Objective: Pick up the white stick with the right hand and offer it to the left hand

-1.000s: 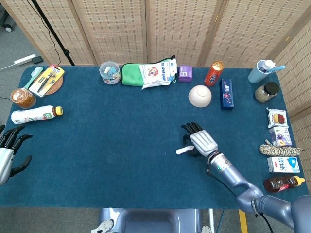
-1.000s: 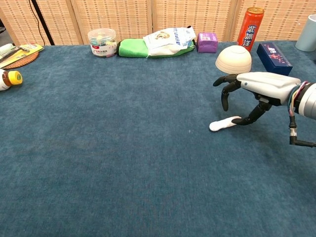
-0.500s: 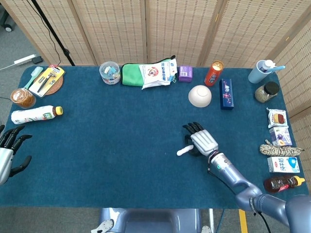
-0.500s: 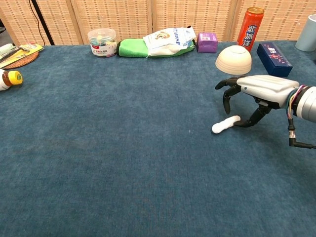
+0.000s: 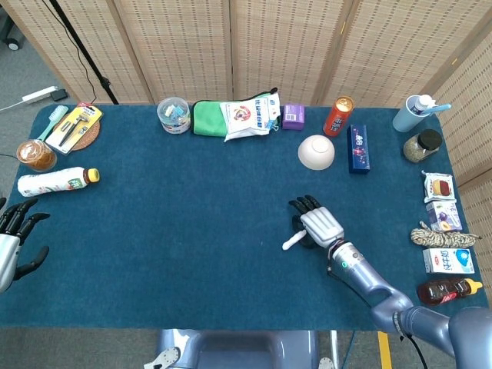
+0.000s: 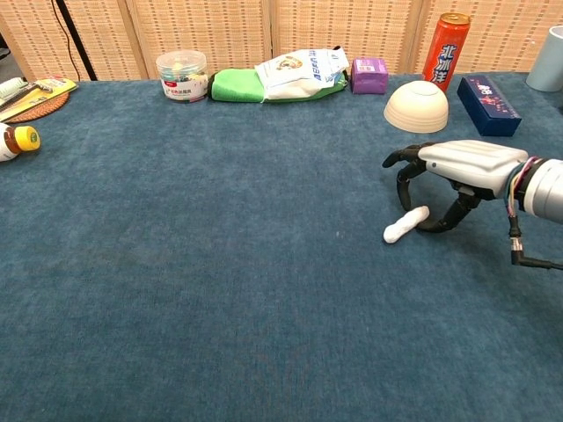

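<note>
The white stick (image 5: 292,241) (image 6: 405,225) lies on the blue table, slanted, right of centre. My right hand (image 5: 319,224) (image 6: 459,162) hovers palm down over its right end. The thumb touches that end from the front, while the index finger reaches down to the stick's back side. The stick rests on the cloth and is not lifted. My left hand (image 5: 14,240) hangs at the table's far left edge, fingers spread, holding nothing; the chest view does not show it.
A white bowl (image 5: 316,151) (image 6: 416,106), a blue box (image 5: 358,148) and a red can (image 5: 338,115) stand behind the right hand. Bags, a tub and a purple box line the back edge. A bottle (image 5: 55,181) lies far left; packets and a rope sit far right.
The stick has swung under the right hand's thumb: its free end has moved nearer the front edge, so it now lies more slanted. The right hand has shifted slightly; the left hand has stayed still.
</note>
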Controlling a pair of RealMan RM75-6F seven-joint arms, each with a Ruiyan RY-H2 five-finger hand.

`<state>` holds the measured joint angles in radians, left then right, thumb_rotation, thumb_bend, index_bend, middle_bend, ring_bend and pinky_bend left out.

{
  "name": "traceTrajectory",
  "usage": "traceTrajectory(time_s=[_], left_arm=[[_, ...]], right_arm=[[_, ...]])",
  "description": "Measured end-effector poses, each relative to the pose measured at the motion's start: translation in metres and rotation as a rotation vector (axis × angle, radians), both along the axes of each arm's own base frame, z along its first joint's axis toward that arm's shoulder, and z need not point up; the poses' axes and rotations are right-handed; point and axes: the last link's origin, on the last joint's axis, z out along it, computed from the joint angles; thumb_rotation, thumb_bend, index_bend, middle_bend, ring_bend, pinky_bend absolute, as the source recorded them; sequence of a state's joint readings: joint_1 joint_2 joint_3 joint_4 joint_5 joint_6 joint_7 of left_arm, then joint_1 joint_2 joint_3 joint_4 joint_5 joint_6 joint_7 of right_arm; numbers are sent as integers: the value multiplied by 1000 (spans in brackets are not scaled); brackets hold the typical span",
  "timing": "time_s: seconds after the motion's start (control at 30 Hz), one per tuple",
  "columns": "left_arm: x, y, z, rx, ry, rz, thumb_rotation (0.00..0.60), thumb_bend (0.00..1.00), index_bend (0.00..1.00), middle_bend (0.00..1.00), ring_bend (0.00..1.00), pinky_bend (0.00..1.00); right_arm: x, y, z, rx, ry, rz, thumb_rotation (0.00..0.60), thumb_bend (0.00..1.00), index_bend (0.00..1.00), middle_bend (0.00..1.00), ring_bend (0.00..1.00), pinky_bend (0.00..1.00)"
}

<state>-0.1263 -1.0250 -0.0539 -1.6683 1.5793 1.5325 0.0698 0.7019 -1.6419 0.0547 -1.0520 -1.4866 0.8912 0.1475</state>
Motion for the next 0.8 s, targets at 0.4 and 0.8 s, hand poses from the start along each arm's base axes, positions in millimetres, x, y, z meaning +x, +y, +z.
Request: traceTrajectory(time_s=[0.4, 0.8], left_arm=[[1, 2, -1, -1, 1, -5, 600, 274, 277, 145, 149, 34], [14, 13, -10, -47, 15, -71, 600, 277, 286, 145, 149, 34]], right_arm=[[0, 0, -2, -2, 8, -10, 600, 419, 615, 202, 85, 0], [3, 5, 15, -58, -77, -67, 600, 464, 656, 246, 154, 0]])
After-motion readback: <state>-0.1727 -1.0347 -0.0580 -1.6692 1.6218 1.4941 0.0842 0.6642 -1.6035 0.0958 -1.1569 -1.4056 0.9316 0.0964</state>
